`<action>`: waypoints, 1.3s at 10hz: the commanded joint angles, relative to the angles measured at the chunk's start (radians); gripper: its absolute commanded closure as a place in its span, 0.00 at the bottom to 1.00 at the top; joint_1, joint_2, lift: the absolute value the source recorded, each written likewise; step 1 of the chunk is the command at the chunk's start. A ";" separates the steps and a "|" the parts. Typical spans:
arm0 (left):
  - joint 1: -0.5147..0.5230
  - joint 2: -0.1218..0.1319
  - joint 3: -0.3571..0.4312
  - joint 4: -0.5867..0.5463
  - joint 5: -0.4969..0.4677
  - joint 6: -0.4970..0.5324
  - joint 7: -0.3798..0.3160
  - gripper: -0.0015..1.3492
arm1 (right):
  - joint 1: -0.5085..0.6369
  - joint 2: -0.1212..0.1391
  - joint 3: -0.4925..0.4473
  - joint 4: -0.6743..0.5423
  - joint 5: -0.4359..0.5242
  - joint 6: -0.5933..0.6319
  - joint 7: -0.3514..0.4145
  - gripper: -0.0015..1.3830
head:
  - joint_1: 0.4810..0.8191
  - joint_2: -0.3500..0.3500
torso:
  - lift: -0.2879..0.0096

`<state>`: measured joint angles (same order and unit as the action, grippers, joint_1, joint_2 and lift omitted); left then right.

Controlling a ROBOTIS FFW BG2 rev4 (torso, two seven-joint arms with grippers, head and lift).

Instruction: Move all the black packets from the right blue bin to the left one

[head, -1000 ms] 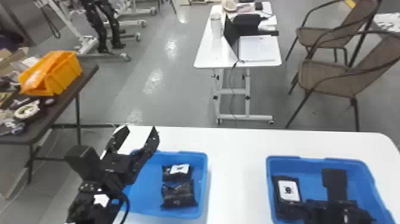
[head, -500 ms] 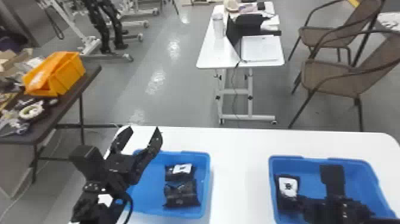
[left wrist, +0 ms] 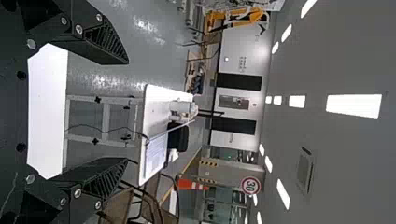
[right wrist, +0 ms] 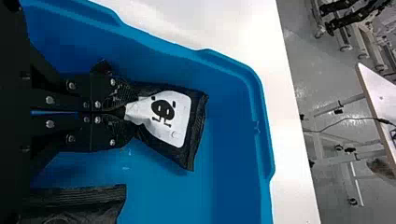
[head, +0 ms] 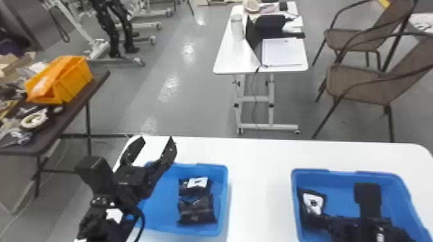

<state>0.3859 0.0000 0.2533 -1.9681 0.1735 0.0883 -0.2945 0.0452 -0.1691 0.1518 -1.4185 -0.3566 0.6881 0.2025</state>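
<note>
My left gripper (head: 158,141) stands open above the back left part of the left blue bin (head: 224,193); in the left wrist view the left gripper (left wrist: 127,112) has nothing between its wide-spread fingers. Two black packets (head: 195,210) lie in that bin's right half. Inside the right blue bin (head: 294,183), my right gripper (head: 322,218) is at a black packet (head: 313,202) with a white label, near the left wall. The right wrist view shows the right gripper (right wrist: 123,111) shut on this packet (right wrist: 198,121), pinching its end. Another black packet (right wrist: 88,203) lies beside it.
Both bins stand on a white table (head: 261,186) with a gap between them. Farther off are a small white desk (head: 225,61), brown chairs (head: 357,83) and, at the left, a dark table with an orange bin (head: 71,80).
The right gripper has moved a little to the right and closed on the labelled packet. My left arm has hardly changed; the head view has shifted slightly.
</note>
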 commanded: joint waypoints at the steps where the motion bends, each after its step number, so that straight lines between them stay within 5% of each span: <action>1: -0.002 -0.003 -0.002 0.000 0.003 0.005 0.000 0.23 | 0.030 0.000 -0.015 -0.053 0.001 -0.018 0.000 0.93 | 0.63 0.78 | 0.97; 5: -0.010 -0.003 0.003 -0.009 0.087 0.074 -0.005 0.23 | 0.203 0.013 -0.129 -0.405 0.139 -0.025 -0.003 0.93 | 0.63 0.72 | 0.97; 7: -0.039 -0.003 0.011 -0.021 0.233 0.197 -0.014 0.23 | 0.142 -0.009 -0.115 -0.477 0.209 -0.076 0.104 0.93 | 0.63 0.69 | 0.97; 10: -0.104 0.006 -0.008 -0.018 0.414 0.375 -0.031 0.24 | -0.082 -0.015 0.032 -0.361 0.243 -0.151 0.272 0.93 | 0.63 0.71 | 0.97; 12: -0.154 0.026 -0.011 -0.008 0.498 0.481 -0.069 0.23 | -0.206 -0.030 0.172 -0.241 0.171 -0.180 0.302 0.93 | 0.63 0.73 | 0.97; 13: -0.173 0.015 -0.012 0.009 0.518 0.512 -0.095 0.24 | -0.261 -0.027 0.244 -0.191 0.143 -0.190 0.316 0.93 | 0.63 0.76 | 0.97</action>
<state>0.2240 0.0204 0.2414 -1.9674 0.6787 0.5813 -0.3861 -0.1835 -0.1976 0.3541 -1.6395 -0.1961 0.5042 0.5191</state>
